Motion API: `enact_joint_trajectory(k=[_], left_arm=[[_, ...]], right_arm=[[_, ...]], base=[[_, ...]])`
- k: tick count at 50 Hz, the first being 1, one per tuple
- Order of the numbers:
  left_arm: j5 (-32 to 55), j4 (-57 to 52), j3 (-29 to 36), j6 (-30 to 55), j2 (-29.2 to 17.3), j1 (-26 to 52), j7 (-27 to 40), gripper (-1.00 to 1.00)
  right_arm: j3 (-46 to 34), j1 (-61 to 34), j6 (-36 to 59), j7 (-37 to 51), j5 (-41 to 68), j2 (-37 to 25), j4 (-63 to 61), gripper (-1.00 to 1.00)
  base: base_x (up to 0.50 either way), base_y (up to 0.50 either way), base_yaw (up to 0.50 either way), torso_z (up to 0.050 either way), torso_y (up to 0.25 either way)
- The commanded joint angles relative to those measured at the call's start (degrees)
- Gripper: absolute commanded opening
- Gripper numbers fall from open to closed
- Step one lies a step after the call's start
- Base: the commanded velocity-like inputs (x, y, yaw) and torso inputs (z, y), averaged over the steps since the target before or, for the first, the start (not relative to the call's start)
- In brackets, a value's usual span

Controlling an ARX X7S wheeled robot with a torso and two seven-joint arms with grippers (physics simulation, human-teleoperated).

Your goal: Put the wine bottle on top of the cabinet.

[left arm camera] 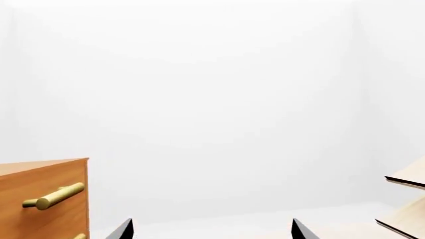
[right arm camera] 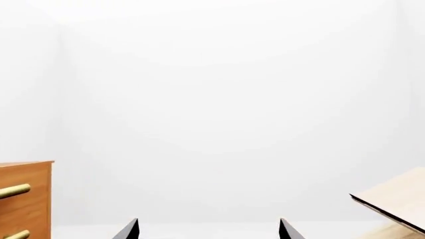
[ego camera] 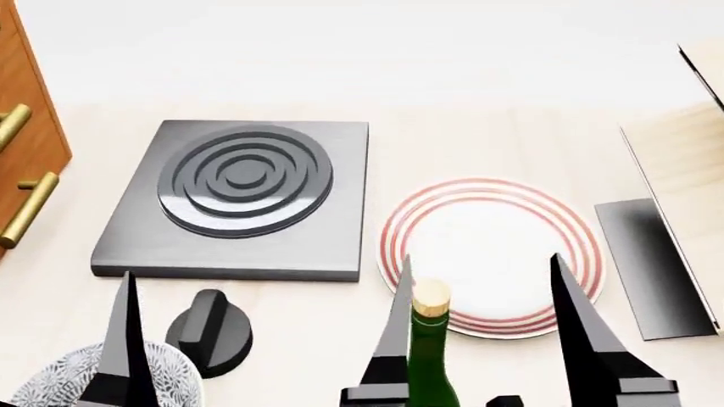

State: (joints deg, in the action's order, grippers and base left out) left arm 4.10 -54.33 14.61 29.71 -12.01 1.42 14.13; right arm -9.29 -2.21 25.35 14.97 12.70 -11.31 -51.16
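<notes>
The wine bottle (ego camera: 428, 366), dark green with a tan cork, stands at the near edge of the head view. Its neck shows between the two fingers of my right gripper (ego camera: 481, 257), close to the inner one; whether they touch is unclear. That gripper is open, and the right wrist view shows its tips (right arm camera: 209, 229) wide apart with only white wall between them. My left gripper (left arm camera: 212, 229) is open too, and one of its fingers (ego camera: 127, 339) rises at the near left. The orange-brown cabinet (ego camera: 29, 127) with brass handles stands at the far left, and shows in both wrist views (left arm camera: 40, 199) (right arm camera: 27, 199).
A grey hob (ego camera: 243, 195) with ringed burner lies left of centre, a red-rimmed white plate (ego camera: 492, 246) beside it. A black knob (ego camera: 212, 331) and patterned bowl (ego camera: 68, 381) sit near left. A pale slanted box (ego camera: 690, 153) and dark panel (ego camera: 650, 263) are at right.
</notes>
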Motion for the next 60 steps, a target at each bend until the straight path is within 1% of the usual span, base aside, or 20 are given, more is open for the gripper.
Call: enact_joint_trajectory(k=[1,11,33,34,35,46,48,49,51,52,56,60], left_arm=[[0.58,-0.51,0.38,0.86,-0.49,0.37,0.79,1.00],[1.00,0.09,0.82,0.26,-0.91,0.52,1.22,1.00],[1.85,-0.43,1.24,0.84,-1.81,0.93,2.50,1.00],[1.86,-0.51,1.27,0.91,-1.83,0.91,2.60,1.00],[1.94,-0.50,1.29,0.84,-1.85,0.88,2.63,1.00],[2.41,-0.88,1.82,1.83,-2.13,1.30,3.23,1.00],[2.52,-0.71,1.84,1.58,-2.21,1.23,3.30,1.00],[2.66,-0.40,1.77,1.29,-2.21,1.16,3.30,1.00],[2.73,-0.38,1.81,1.25,-2.29,1.17,3.39,1.00],[2.88,-0.14,1.58,0.97,-2.39,1.03,3.39,1.00],[3.25,-0.77,1.21,1.54,-2.60,1.20,3.66,1.00],[3.41,-0.49,1.19,1.16,-2.78,1.20,3.80,1.00]], right_arm=[[-0.08,0.09,-0.63,0.75,-0.04,-0.41,0.17,1.00],[-0.54,-0.05,-1.18,1.25,-0.67,-0.94,0.92,1.00],[-1.23,-0.19,-1.35,1.87,-0.52,-2.08,0.96,1.00],[0.57,0.15,-1.46,2.10,2.60,-0.92,1.03,1.00],[-0.68,-0.19,-0.72,1.59,1.25,-2.08,1.11,1.00],[0.10,-0.13,-0.48,2.46,1.61,-2.51,1.59,1.00],[-0.36,-0.43,0.51,3.23,-0.46,-3.49,1.37,1.00],[1.18,-0.40,0.79,3.40,0.73,-3.36,2.07,1.00],[1.16,-0.42,0.76,3.49,0.83,-3.46,2.08,1.00],[2.57,0.02,0.80,4.33,-0.73,-4.52,3.59,1.00],[6.32,0.71,-0.50,4.43,1.59,-4.47,5.82,1.00],[8.59,0.80,0.08,4.89,2.14,-5.42,6.03,1.00]], base=[[0.00,0.00,0.00,0.000,0.000],[0.00,0.01,0.00,0.000,0.000],[0.00,0.50,0.00,0.000,0.000],[0.00,0.00,0.00,0.000,0.000],[0.00,0.00,0.00,0.000,0.000],[0.00,0.00,0.00,0.000,0.000],[0.00,0.00,0.00,0.000,0.000],[0.00,0.00,0.00,0.000,0.000],[0.00,0.00,0.00,0.000,0.000],[0.00,0.00,0.00,0.000,0.000],[0.00,0.00,0.00,0.000,0.000],[0.00,0.00,0.00,0.000,0.000]])
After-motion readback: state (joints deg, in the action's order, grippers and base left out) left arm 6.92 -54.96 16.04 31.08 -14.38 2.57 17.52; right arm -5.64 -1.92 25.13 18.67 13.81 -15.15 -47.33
